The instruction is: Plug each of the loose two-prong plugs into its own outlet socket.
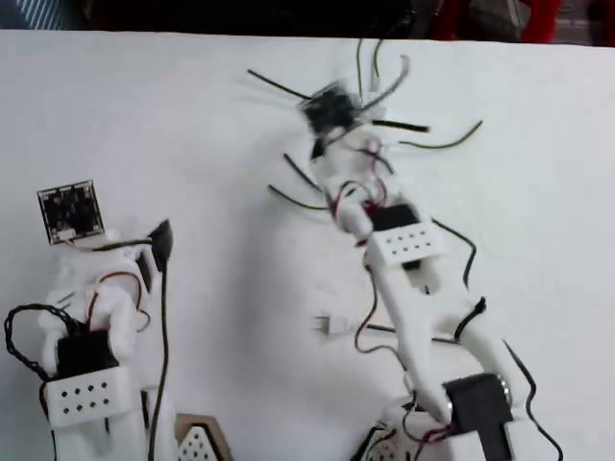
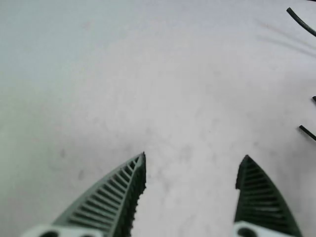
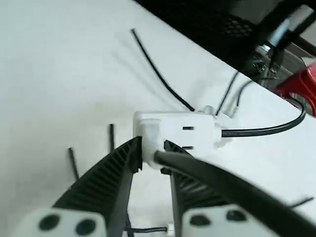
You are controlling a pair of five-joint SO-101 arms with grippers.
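A white outlet block (image 3: pixel 195 129) lies on the white table, with a pair of bare slots on its face. My right gripper (image 3: pixel 152 145) is shut on a white two-prong plug (image 3: pixel 149 134) with a thick black cord, held against the block's near end. Another black cord (image 3: pixel 266 129) leaves the block's far end. In the high view the right gripper (image 1: pixel 329 108) is at the far middle of the table. A loose white plug (image 1: pixel 330 325) lies beside the right arm. My left gripper (image 2: pixel 194 158) stands open over bare table at the near left (image 1: pixel 159 238).
Several short black cords (image 1: pixel 450 142) fan out around the right gripper. A small square board (image 1: pixel 69 211) sits by the left arm. Dark clutter lines the table's far edge (image 3: pixel 232 29). Open table lies between the two arms.
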